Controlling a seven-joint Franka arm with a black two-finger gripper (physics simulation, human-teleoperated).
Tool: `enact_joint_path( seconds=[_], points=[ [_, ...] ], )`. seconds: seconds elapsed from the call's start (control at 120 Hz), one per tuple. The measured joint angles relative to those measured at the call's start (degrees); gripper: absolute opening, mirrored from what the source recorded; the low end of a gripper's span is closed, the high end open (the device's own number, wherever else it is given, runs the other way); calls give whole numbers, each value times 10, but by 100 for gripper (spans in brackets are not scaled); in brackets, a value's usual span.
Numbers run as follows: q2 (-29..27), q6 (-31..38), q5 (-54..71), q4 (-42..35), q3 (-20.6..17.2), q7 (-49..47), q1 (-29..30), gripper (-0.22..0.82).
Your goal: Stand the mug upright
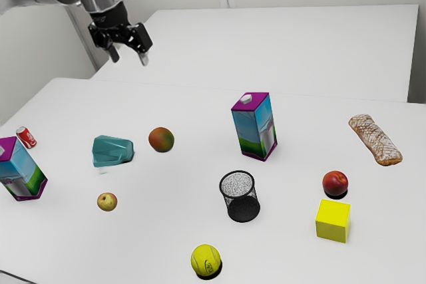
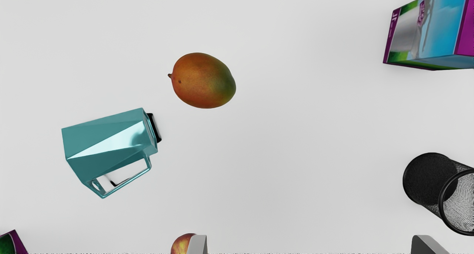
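Note:
High above the table's far part, my gripper (image 1: 129, 58) hangs with nothing between its fingers. A teal faceted mug (image 1: 112, 151) lies on its side on the table, below the gripper in the exterior view and close to the mango. In the wrist view the mug (image 2: 107, 143) shows its angular handle lying out to one side, and its inside is hidden. The open gripper (image 2: 309, 244) has its two fingertips far apart there, well away from the mug.
Near the mug are a mango (image 1: 161, 140), an apple (image 1: 107, 201), a soda can (image 1: 26, 138) and a carton (image 1: 22, 169). Another carton (image 1: 254, 126), a mesh cup (image 1: 240, 196), a tennis ball (image 1: 206, 260), a yellow cube (image 1: 333, 220), a red fruit (image 1: 335, 183) and bread (image 1: 375, 140) stand farther off.

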Motion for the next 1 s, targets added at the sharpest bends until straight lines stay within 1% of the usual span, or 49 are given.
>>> enact_joint_path(
  seconds=[0.375, 0.583, 0.75, 0.825, 0.942, 1.0],
  points=[
    [-3, -29, -5, -11, 1, 3, 8, 60],
    [-11, -26, -44, -61, 0, 14, 33, 60],
    [-34, 16, -97, -134, -1, 60, 59, 60],
    [-54, 41, -118, -175, 0, 84, 84, 60],
    [-63, 71, -145, -214, 0, 121, 174, 60],
    [-65, 83, -157, -226, 0, 139, 203, 60]
  ],
)
